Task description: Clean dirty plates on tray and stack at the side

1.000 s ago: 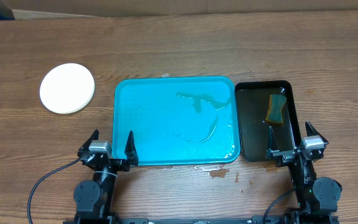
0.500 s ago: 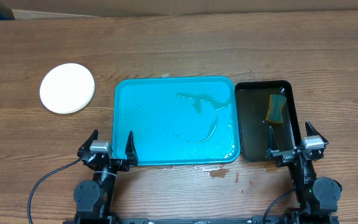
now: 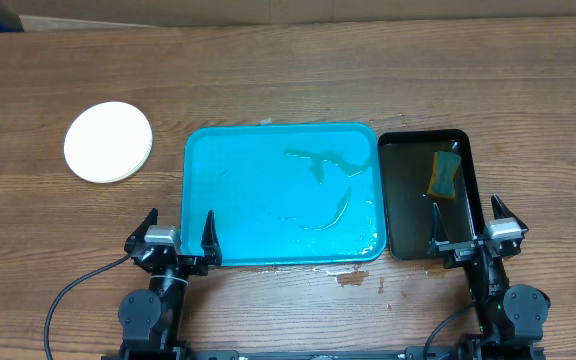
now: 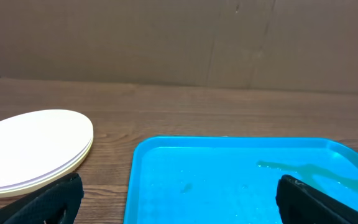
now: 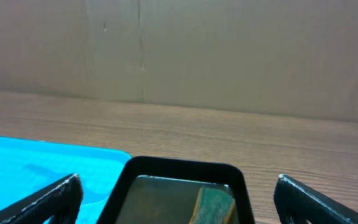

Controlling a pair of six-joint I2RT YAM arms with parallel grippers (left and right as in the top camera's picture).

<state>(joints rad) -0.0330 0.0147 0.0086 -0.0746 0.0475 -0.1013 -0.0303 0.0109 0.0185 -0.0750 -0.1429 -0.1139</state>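
The plates [image 3: 108, 141] sit in one stack on the table at the left, white on top; the stack also shows in the left wrist view [image 4: 30, 148]. The turquoise tray [image 3: 208, 160] lies in the middle with no plate on it, only wet streaks; it also shows in the left wrist view [image 4: 160, 162] and the right wrist view [image 5: 17, 155]. My left gripper [image 3: 180, 238] is open and empty at the tray's front left corner. My right gripper [image 3: 473, 228] is open and empty at the front edge of the black tray [image 3: 396, 200].
The narrow black tray holds a green-and-yellow sponge [image 3: 444, 174], also in the right wrist view [image 5: 215, 205]. A small brown spill [image 3: 353, 279] marks the table in front of the turquoise tray. A cardboard wall stands behind the table.
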